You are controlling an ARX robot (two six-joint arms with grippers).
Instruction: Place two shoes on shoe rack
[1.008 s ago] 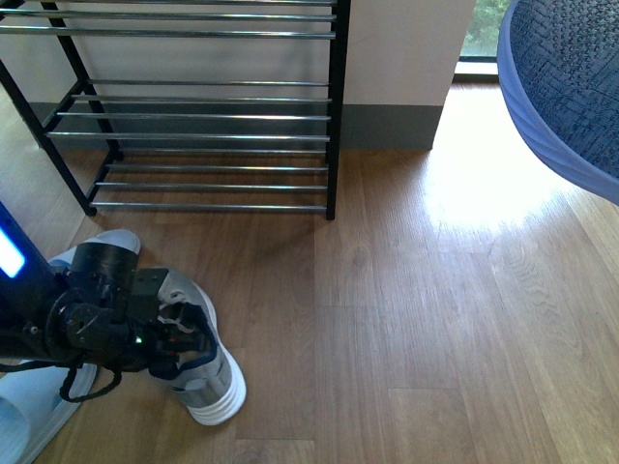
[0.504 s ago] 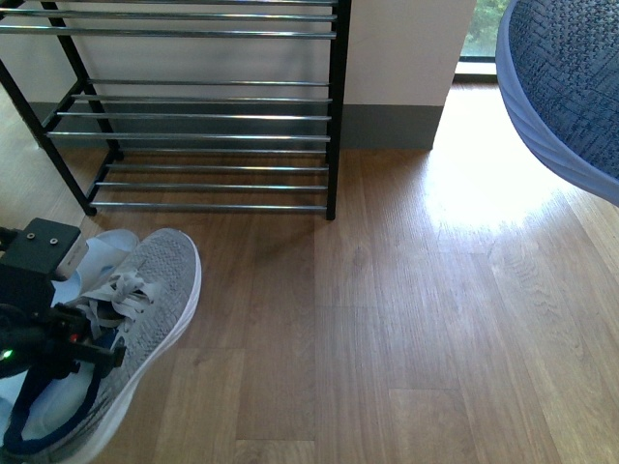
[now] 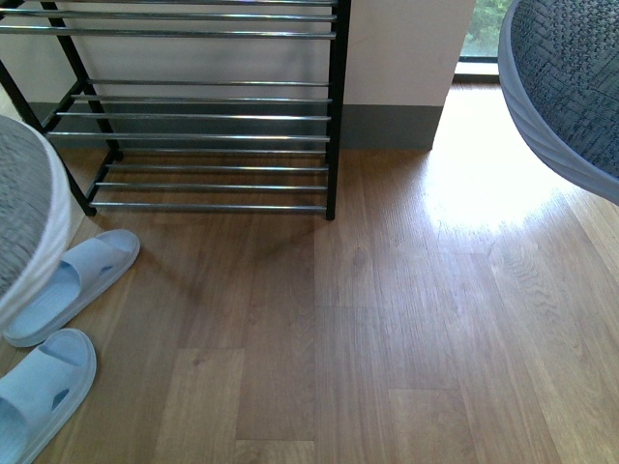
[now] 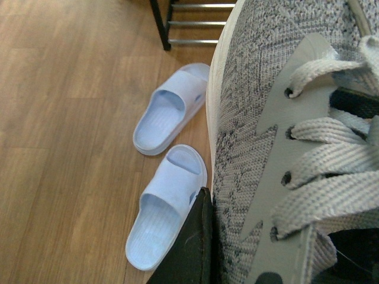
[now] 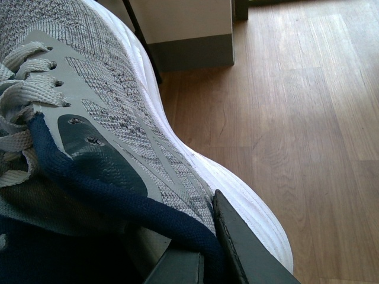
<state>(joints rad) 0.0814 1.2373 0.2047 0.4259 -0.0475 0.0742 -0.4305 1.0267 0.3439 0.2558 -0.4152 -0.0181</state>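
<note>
The left sneaker point(image 3: 24, 222) now sits high at the left edge of the front view, only its grey knit and white sole showing. Half a second ago it hung lower, with the arm's black hardware in front of it. Both pale blue slippers point(image 3: 77, 280) point(image 3: 39, 387) are uncovered on the wooden floor point(image 3: 387, 319), near the foot of the shoe rack point(image 3: 193, 116), whose chrome tiers hold nothing.

The left end effector point(image 4: 228, 263) grips that sneaker; one black finger point(image 4: 192, 248) lies flat against its outer side (the other is hidden). The right sneaker point(image 3: 571, 87) hangs at the upper right, barely shifted. The right end effector point(image 5: 204, 254) pinches its side wall at the navy collar, with a grey finger point(image 5: 243, 248) pressed along the white sole.
</note>
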